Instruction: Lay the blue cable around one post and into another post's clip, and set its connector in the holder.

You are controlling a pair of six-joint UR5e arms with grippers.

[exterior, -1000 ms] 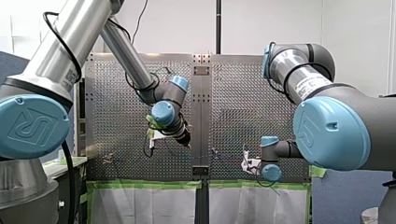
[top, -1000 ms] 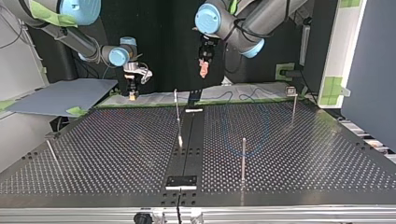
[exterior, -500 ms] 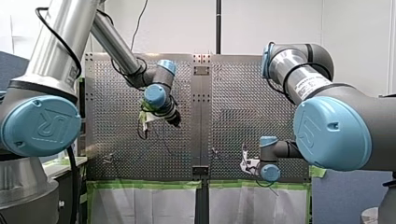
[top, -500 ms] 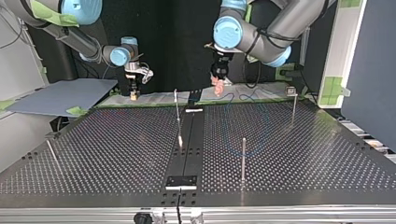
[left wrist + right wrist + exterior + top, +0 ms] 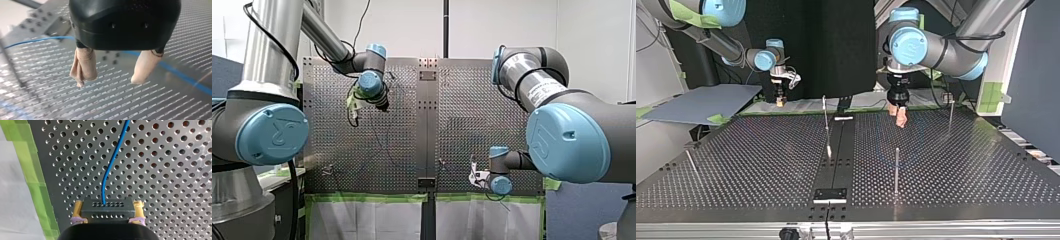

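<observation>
Front view first: the left-arm cap (image 5: pixel 272 134), the big blue disc at the view's left edge, carries an embossed UR logo, its two letters set in a rounded square and sitting tilted. Over at the right, the right-arm cap (image 5: pixel 564 142) shows the same kind of embossed mark, but fainter, and the letters are hard to make out. Just above it, a white label (image 5: pixel 546 91) runs along the right arm's silver tube; it bears dark print, too small to read. Nothing on the smaller blue caps in the top view can be read, nor anything in either wrist view.
</observation>
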